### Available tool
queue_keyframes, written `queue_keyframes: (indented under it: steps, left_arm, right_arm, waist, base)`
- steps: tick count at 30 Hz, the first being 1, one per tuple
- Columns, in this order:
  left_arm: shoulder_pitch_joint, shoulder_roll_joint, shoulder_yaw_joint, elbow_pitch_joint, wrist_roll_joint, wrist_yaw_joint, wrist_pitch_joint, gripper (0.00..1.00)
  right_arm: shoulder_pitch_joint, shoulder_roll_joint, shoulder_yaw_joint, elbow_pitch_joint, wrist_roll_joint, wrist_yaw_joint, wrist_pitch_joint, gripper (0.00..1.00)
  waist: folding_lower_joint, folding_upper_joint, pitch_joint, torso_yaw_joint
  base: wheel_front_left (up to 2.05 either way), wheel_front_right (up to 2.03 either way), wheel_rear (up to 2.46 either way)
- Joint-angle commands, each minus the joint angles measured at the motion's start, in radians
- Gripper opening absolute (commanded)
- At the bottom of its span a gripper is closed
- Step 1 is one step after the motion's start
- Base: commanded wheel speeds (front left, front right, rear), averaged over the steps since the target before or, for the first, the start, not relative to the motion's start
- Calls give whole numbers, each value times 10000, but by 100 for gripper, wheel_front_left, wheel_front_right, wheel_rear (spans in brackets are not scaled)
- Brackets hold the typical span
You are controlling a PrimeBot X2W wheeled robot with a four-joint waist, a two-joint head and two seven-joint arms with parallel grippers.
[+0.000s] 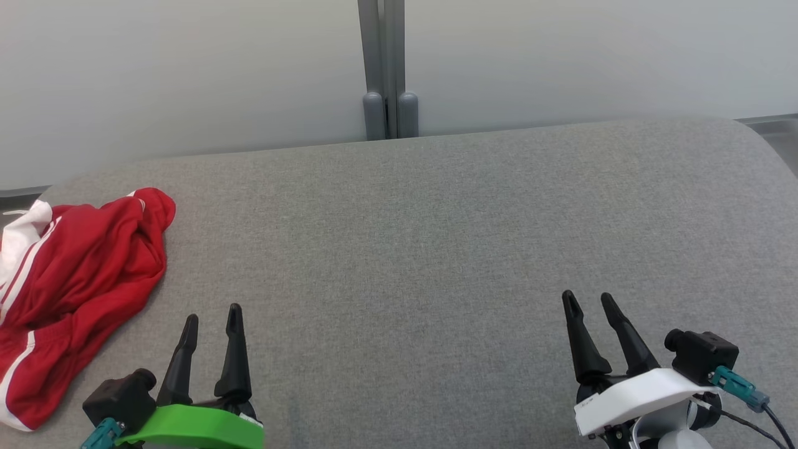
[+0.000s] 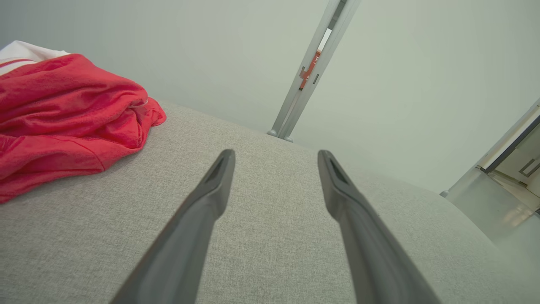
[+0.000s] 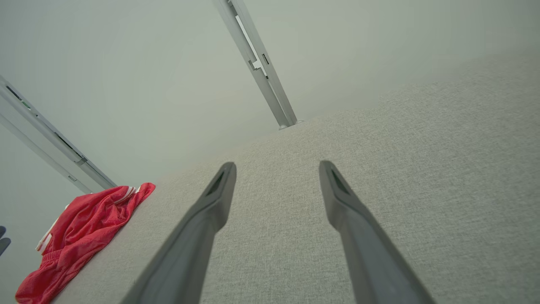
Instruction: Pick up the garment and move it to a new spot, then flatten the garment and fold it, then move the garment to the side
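Your left pincer stands wide open and holds nothing. It is near the front edge of the bench, toward the front left corner, and its two dark fingers point to the back edge. Your right pincer is in the same state, fully spread and empty, near the front edge on the right side. Both seem to wait in a ready position, because no step of the task is begun yet.

Just beside the left pincer, on its outer side, lies the garment. It is red with white stripes and crumpled in a heap at the left edge of the bench. Nothing touches it. It is near the left pincer and well apart from the right one, so I judge the left arm is the natural one for the first pick. The wide grey middle of the bench gives room for spreading it.
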Motion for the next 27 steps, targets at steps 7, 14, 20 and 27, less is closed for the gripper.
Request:
queue_keyframes:
  steps: [7,14,20,27]
  left_arm:
    - [127,84,-82,-126,865,97,-237,100]
    - [198,88,-228,-46,1528,31,-393,100]
    - [278,91,-269,97,2078,-72,-520,100]
    - [305,95,-255,111,2516,-103,-672,100]
  right_arm:
    - [120,-57,110,-285,-872,2,-252,100]
    - [212,-62,51,-375,-1534,2,-407,100]
    - [295,-66,-65,-458,-2039,3,-527,100]
    - [361,-67,-198,-533,-2610,3,-683,100]
  waist:
    - [0,0,-59,-52]
    - [0,0,-125,-76]
    - [0,0,-154,-107]
    - [0,0,-144,-125]
  base:
    - [0,0,0]
    - [0,0,0]
    - [0,0,0]
    - [0,0,0]
